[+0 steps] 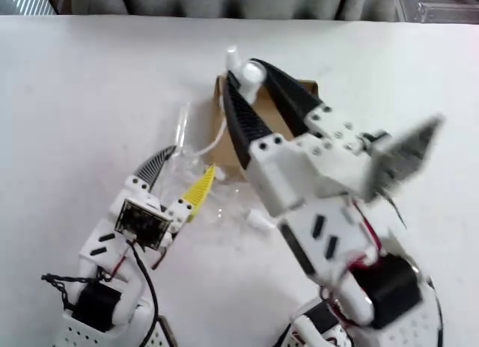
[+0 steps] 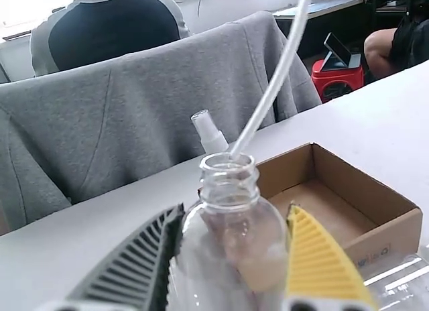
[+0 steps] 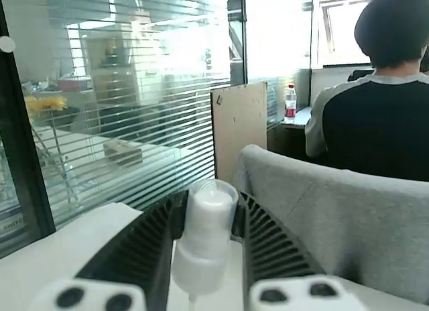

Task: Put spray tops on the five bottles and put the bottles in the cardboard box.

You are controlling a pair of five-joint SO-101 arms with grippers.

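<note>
One spray top (image 3: 201, 237) clamped in right gripper (image 3: 204, 210), tube (image 2: 268, 90) entering bottle (image 2: 231, 237) pinched by left gripper (image 2: 234, 220); likely next: lower from one o'clock, seat it.

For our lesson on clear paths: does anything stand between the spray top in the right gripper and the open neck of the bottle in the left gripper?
Nothing visible does. The bottle has an open neck, and the tube of the spray top reaches down into it.

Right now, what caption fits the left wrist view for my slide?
Left gripper holds an open bottle, white tube at its neck, cardboard box behind.
</note>
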